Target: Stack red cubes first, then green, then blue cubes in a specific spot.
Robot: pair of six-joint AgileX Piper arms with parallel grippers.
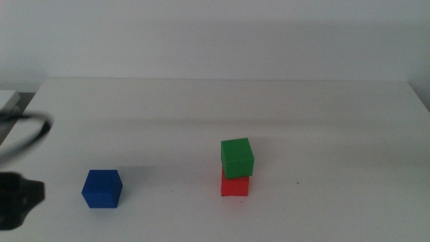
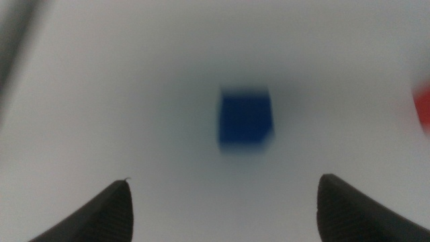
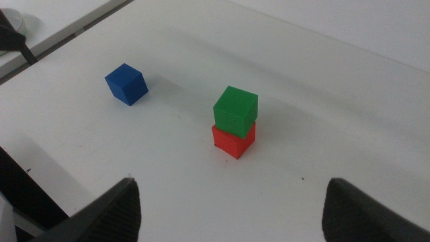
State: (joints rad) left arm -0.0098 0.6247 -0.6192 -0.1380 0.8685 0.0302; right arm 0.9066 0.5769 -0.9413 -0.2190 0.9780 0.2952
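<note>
— White desk (image 1: 322, 114) first: matte and plain, with a few faint dark specks near the stack. What stands on it?

— 3 cubes of equal size. The green cube (image 1: 237, 157) sits on the red cube (image 1: 234, 185), turned a little off square, right of centre in the middle view. The blue cube (image 1: 102, 189) lies alone on the desk, well apart to the left.

— And the arms?

— The left gripper (image 2: 222, 205) hangs to the left of the blue cube with its fingers spread wide and empty; that view is blurred. The right gripper (image 3: 232, 208) waits back from the stack, its fingers also apart and holding nothing.

— How should the blue one handle?

— I'd judge it light, rigid, not fragile; matte faces should grip well. Take it by 2 opposite flat sides, midway up, square to the faces. The twisted green top leaves less margin, so the blue cube should go down gently.
</note>
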